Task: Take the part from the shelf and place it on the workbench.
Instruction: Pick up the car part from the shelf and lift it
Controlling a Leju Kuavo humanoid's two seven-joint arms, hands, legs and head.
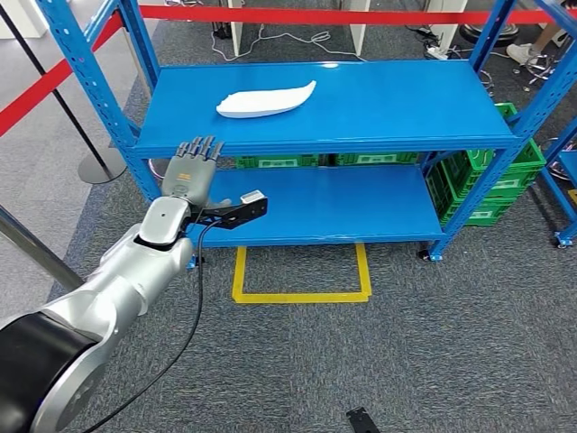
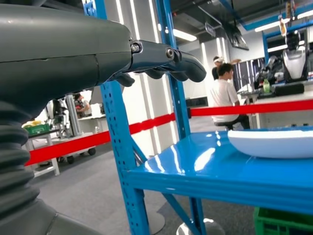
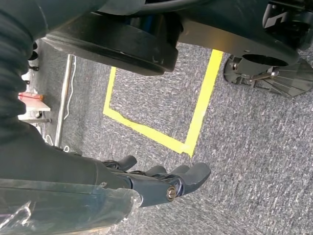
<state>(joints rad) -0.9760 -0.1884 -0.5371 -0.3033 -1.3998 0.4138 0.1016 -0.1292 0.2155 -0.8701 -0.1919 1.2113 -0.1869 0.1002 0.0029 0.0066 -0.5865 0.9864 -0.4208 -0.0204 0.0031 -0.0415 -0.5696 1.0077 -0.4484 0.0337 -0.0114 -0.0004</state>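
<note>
A long white curved plastic part (image 1: 265, 100) lies flat on the top board of the blue metal shelf (image 1: 381, 117), left of the board's middle and toward its far edge. The left hand (image 1: 192, 171) is raised at the shelf's near-left corner, just in front of the top board's edge and apart from the part, its fingers (image 2: 173, 61) extended, slightly spread and holding nothing. The right hand (image 3: 147, 183) hangs over grey carpet (image 3: 258, 161) near a yellow tape square (image 3: 199, 112), fingers loosely straight and empty.
</note>
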